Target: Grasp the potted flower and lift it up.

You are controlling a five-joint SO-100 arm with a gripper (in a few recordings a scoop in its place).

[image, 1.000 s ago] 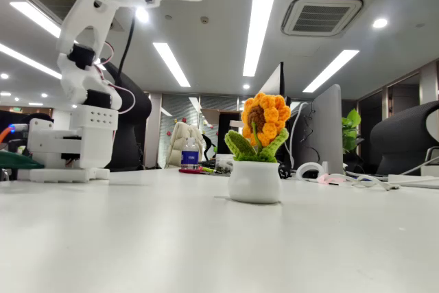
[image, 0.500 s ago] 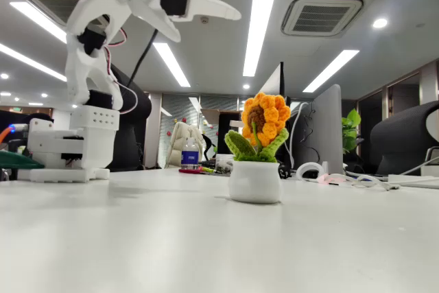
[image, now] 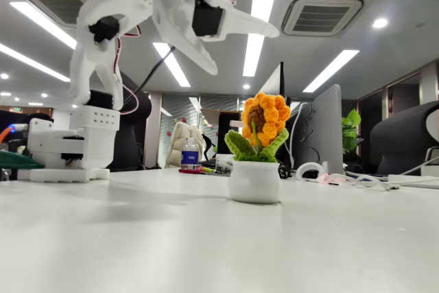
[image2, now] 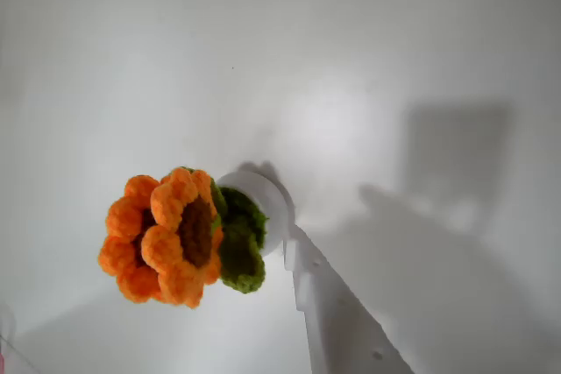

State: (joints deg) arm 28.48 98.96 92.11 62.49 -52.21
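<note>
On worktop [image: 206, 238] centre we see the flower [image: 258, 152] upright in its pot; claw [image: 247, 49] hangs above-left, fingers spread, not touching it, w/ nothing held.

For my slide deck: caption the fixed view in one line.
White arm's open gripper poised high above and left of the potted flower, which stands upright on the white table, untouched.
</note>
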